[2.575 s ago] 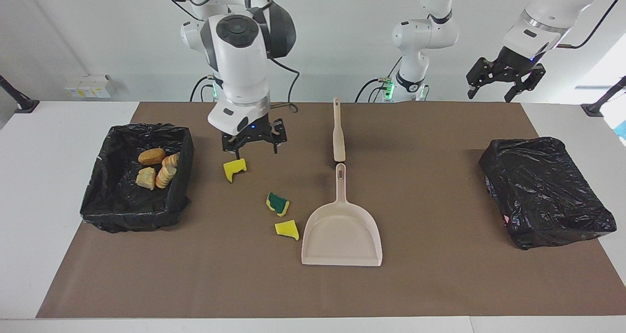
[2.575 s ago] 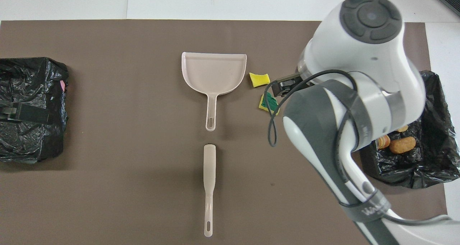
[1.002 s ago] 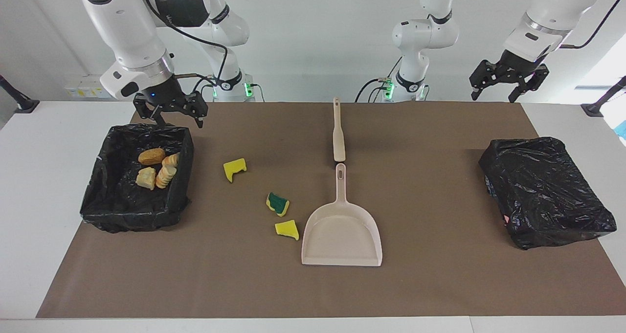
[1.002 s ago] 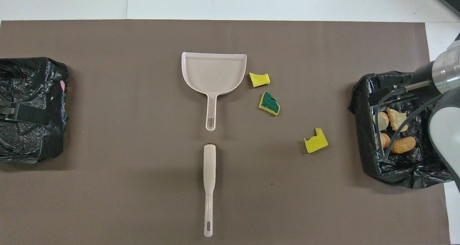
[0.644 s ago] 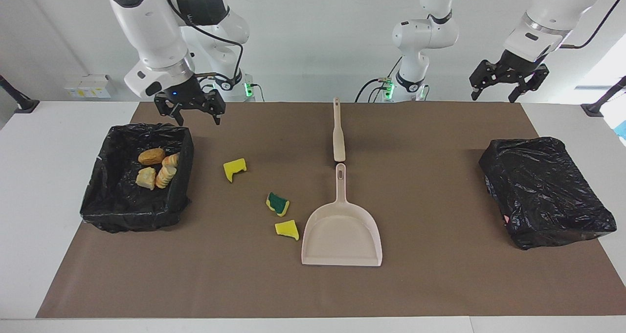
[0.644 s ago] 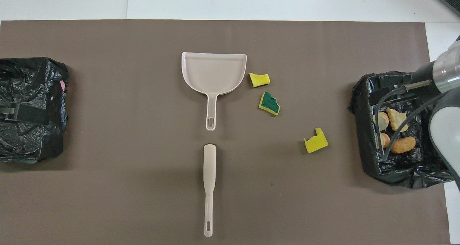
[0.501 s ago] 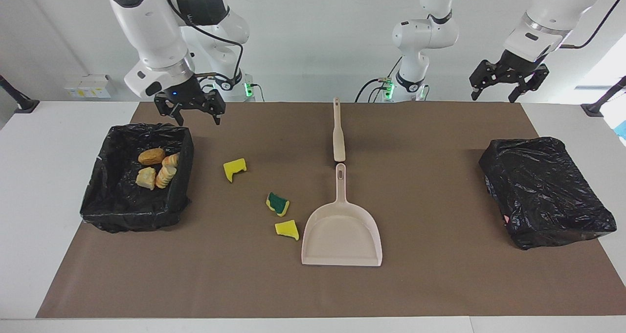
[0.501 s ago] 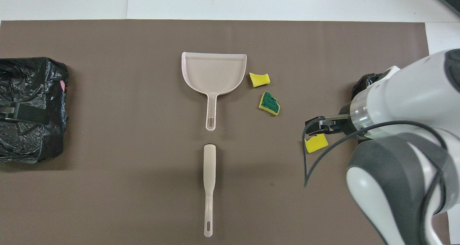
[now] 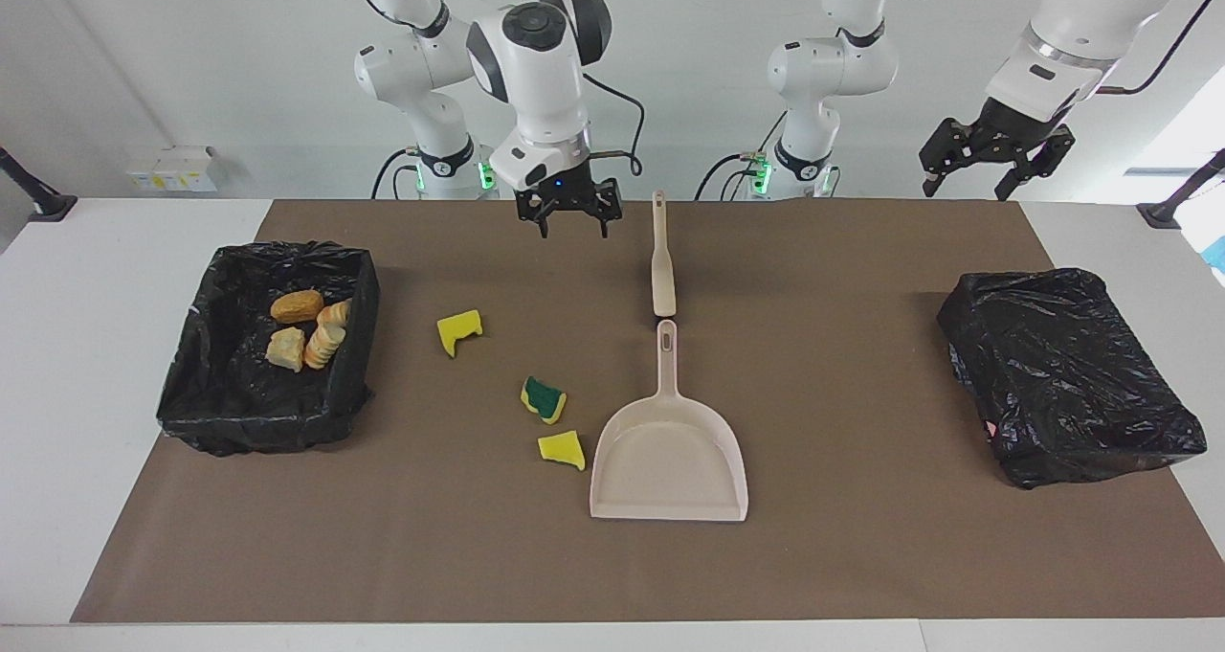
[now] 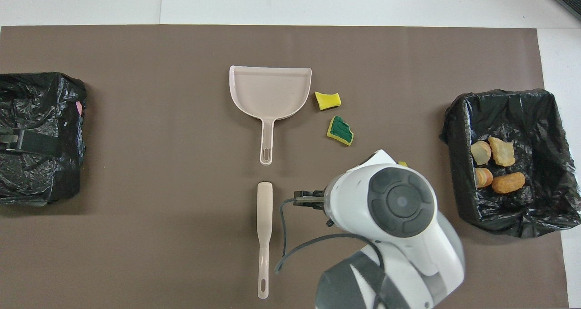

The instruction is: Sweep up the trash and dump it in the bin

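Three yellow sponge pieces of trash lie on the brown mat: a notched one [image 9: 459,331], a green-faced one [image 9: 544,399] [image 10: 340,130] and a small one [image 9: 562,449] [image 10: 327,100] beside the dustpan's mouth. Several tan-orange bread chunks [image 9: 306,331] [image 10: 494,166] lie in the open black-lined bin [image 9: 287,250] [image 10: 458,173] at the right arm's end. My right gripper [image 9: 572,229] hangs open and empty over the mat, beside the brush's head. In the overhead view the right arm hides most of the notched sponge. My left gripper [image 9: 971,178] waits open, raised at its own end.
A beige dustpan [image 9: 670,451] [image 10: 271,91] lies mid-mat, handle toward the robots. The beige brush [image 9: 662,259] [image 10: 264,227] lies in line with it, nearer the robots. A second bin, wrapped in a black bag [image 9: 1067,374] [image 10: 41,136], sits at the left arm's end.
My right gripper has swung away from over the bin's edge toward the middle of the mat and now hangs beside the brush. The trash, dustpan, brush and left arm have not moved.
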`<state>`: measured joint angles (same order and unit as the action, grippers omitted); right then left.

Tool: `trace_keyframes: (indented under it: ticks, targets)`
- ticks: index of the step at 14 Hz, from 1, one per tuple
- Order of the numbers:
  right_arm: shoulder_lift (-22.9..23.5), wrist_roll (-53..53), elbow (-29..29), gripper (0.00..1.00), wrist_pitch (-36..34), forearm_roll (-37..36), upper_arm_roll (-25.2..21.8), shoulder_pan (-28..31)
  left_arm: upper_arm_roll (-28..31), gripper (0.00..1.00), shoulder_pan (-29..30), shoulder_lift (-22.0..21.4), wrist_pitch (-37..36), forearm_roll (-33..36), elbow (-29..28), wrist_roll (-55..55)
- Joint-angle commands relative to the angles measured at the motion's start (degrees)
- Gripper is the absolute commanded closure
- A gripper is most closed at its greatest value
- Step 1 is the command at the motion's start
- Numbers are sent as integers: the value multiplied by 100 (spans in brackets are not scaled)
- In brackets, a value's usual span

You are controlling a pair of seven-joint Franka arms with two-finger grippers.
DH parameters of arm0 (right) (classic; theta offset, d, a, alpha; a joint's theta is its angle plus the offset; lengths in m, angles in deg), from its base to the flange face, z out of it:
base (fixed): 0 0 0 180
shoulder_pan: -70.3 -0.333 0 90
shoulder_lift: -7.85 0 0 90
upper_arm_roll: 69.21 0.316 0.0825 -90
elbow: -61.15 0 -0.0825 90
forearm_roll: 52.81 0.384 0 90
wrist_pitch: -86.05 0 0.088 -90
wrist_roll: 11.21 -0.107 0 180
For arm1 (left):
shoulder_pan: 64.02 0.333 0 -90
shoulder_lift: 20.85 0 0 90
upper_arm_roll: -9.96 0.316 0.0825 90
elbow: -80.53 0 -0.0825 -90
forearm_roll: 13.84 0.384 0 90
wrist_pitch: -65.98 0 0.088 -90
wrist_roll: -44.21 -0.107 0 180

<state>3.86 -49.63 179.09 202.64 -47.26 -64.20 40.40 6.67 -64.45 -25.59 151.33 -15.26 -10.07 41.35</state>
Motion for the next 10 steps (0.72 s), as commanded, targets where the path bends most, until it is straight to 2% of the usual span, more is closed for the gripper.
trace_keyframes:
  ticks: [1, 3, 5, 8, 10]
  targets:
    - [-128, -367, 493, 0, 470, 105, -35, -330, -23, 0, -36, -71, -44, 89, -54, 57]
    - [3, -778, 668, 0, 881, 87, -35, -822, -101, 0, -107, -97, 96, 19, -150, 74]
    - [161, -1079, 783, 0, 1191, 0, -35, -1235, -137, 0, -518, 25, 550, -174, -238, 292]
    - [521, -1184, 827, 0, 1507, -140, -43, -1692, -137, 0, -1572, 814, 2113, -201, -362, 1748]
    - [837, -1718, 827, 0, 1788, -631, -43, -1948, -137, 0, -1995, 1324, 2756, -366, -283, 2139]
